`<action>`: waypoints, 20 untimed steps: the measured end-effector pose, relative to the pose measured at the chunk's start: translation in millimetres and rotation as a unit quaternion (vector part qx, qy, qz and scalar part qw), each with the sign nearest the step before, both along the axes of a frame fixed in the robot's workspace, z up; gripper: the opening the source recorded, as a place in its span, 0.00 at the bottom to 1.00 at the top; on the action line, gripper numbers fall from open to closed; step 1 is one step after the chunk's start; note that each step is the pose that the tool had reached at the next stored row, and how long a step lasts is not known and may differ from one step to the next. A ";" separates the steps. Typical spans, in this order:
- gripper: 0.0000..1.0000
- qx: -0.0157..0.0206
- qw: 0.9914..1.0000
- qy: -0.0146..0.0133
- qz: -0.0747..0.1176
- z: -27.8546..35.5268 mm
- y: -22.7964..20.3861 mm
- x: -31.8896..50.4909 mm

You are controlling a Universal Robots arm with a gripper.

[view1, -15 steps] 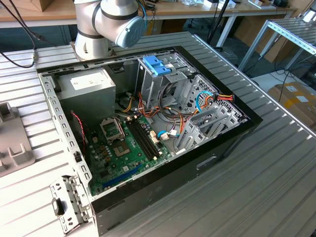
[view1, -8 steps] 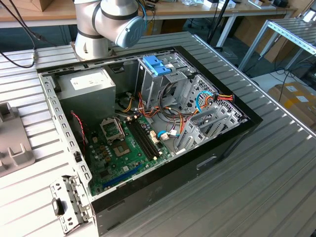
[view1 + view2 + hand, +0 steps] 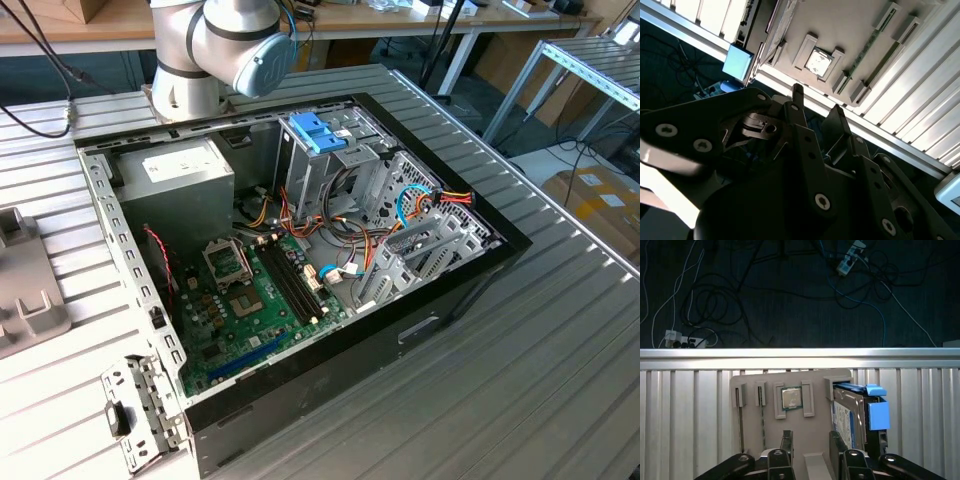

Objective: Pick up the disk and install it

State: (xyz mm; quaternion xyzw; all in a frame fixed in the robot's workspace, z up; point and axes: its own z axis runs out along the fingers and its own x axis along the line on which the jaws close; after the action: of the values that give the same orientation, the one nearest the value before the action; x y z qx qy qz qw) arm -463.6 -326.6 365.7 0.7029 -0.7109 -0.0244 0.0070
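A: So, exterior view: what's sitting where?

B: An open computer case (image 3: pixel 400 330) is lying on the ribbed table (image 3: pixel 540 400), with the green motherboard (image 3: pixel 265 300) facing up. A blue tab piece (image 3: pixel 318 132) is sitting on top of the metal cage (image 3: pixel 330 170). The arm (image 3: pixel 235 45) is standing behind the case. A grey tray (image 3: pixel 25 290) is lying at the exterior view's left edge, apart from the case.

A: First wrist view?

B: The camera is looking down on that tray. The disk (image 3: pixel 847 420) is standing on edge in the tray's end slot. It has a grey metal body, a white label on its side face and a light-blue rail (image 3: pixel 879 415) along the outer side. A processor chip (image 3: pixel 791 398) is lying in the middle pocket. The gripper (image 3: pixel 811 440) is hovering over the tray with its fingers (image 3: pixel 786 440) spread, gripping nothing. Both fingers are sitting well above the tray, clear of the disk.

A: Second wrist view?

B: It's showing the fingers parted with nothing between them. The chip pocket is lying beyond them, and the light-blue rail (image 3: pixel 737 62) is poking out at the tray's end, near the table edge.
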 end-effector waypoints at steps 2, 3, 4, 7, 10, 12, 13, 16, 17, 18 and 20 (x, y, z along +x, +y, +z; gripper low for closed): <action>0.42 0.000 1.000 0.000 0.000 -0.6 1.8 0.0; 0.42 0.000 1.000 0.000 0.000 -0.9 3.4 0.0; 0.42 0.000 1.000 0.000 0.000 -1.1 4.9 0.0; 0.42 0.000 1.000 0.000 0.000 -1.9 9.9 0.1; 0.42 0.000 1.000 0.000 0.000 -3.1 20.8 0.0; 0.42 0.000 1.000 0.000 0.000 -3.6 24.8 0.1; 0.42 0.000 1.000 0.000 0.000 -3.9 26.9 0.0; 0.42 0.000 1.000 0.000 0.000 -5.1 35.4 0.0; 0.42 0.000 1.000 0.000 0.000 -5.5 38.2 0.0; 0.42 0.000 1.000 0.000 0.000 -5.9 40.3 0.0; 0.42 0.000 1.000 0.000 0.000 -7.2 45.1 0.1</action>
State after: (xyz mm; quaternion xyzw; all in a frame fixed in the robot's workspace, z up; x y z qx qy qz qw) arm -463.5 -281.6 358.5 0.7029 -0.7108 -0.0244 0.0069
